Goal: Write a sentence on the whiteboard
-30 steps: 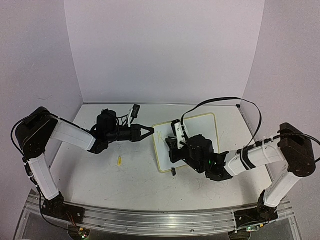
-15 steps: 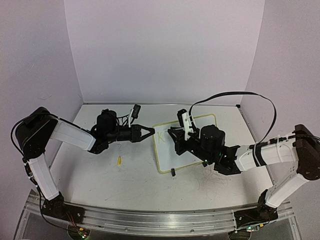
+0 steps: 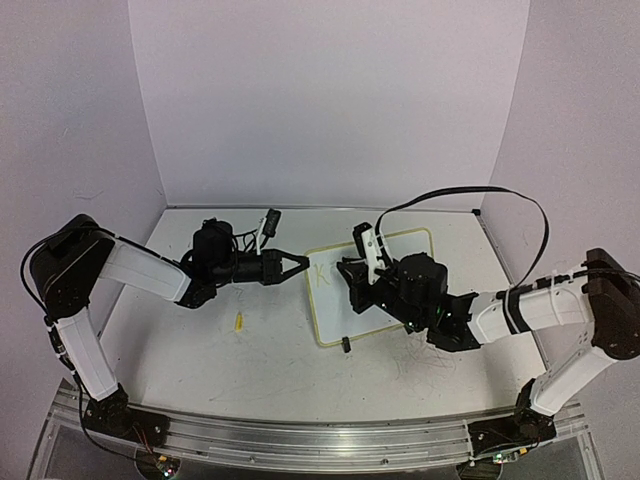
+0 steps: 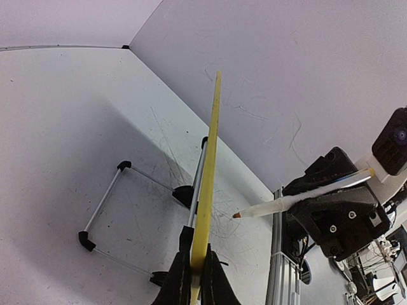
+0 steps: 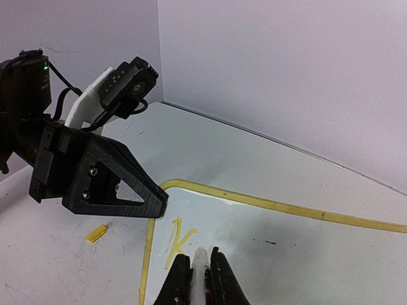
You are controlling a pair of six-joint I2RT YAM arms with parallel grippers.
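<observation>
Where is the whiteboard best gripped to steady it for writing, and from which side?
By the rim facing the left arm, coming in level from that side, clear of the writing area. The whiteboard is thin, and its wire feet seem to stand it upright on the table, letting a finger slip behind that edge. The left gripper is clamped there, leaving the right gripper and its marker room.

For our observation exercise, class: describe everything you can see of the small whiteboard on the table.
The whiteboard is a small white rectangle with rounded corners, a thin yellow-green rim and a black clip foot at its near edge. It sits on the table. The left gripper pinches its left edge; the right gripper holds a marker over its face, near a single yellow K.
</observation>
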